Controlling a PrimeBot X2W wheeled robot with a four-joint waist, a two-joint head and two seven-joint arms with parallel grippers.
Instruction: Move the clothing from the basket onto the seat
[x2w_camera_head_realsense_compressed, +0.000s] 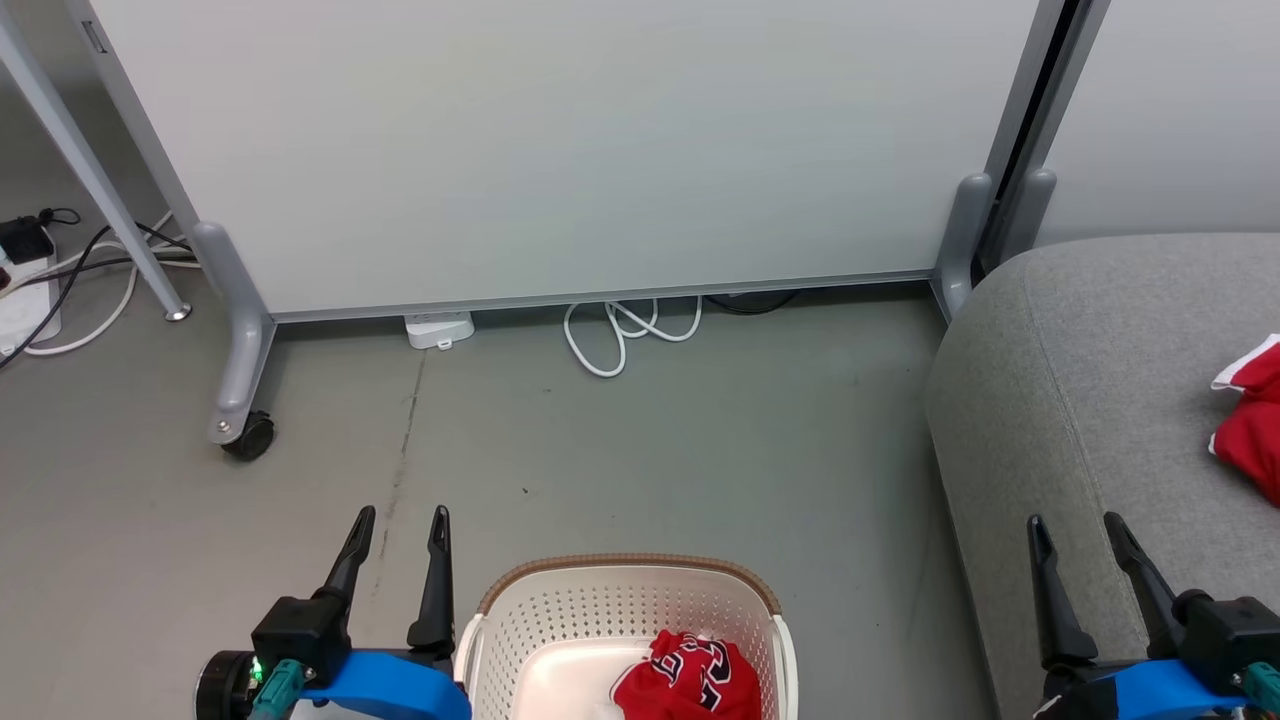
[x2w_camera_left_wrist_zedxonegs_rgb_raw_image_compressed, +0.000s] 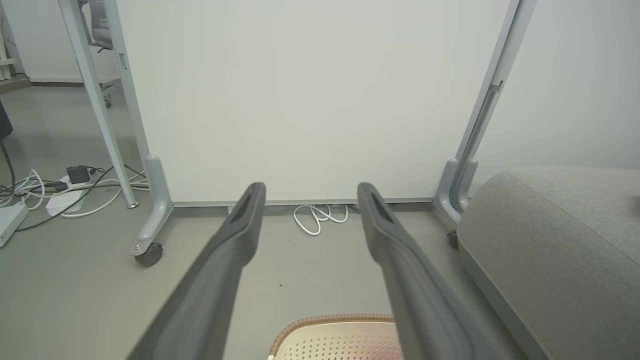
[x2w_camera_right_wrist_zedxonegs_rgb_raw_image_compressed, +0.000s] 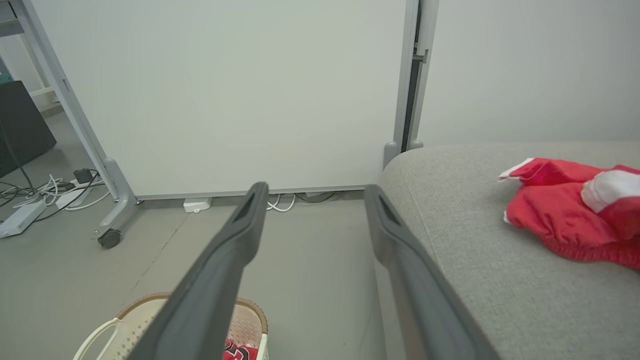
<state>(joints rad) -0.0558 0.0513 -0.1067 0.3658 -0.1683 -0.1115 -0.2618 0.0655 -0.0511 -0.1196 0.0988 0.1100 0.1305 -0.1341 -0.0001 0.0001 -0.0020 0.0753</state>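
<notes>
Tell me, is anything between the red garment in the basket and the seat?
Nothing visible. The garment lies uncovered in the open basket, and only bare floor separates it from the seat.

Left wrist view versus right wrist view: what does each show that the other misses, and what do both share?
Left wrist, not right: the left gripper, open and empty. Right wrist, not left: the right gripper, open and empty; red fabric garments with white trim lying on the large grey upholstered sofa seat; a red garment with black-and-white lettering in the cream perforated plastic basket with brown rim. Both: that seat, that basket, the white partition panel, a coiled white cable.
</notes>
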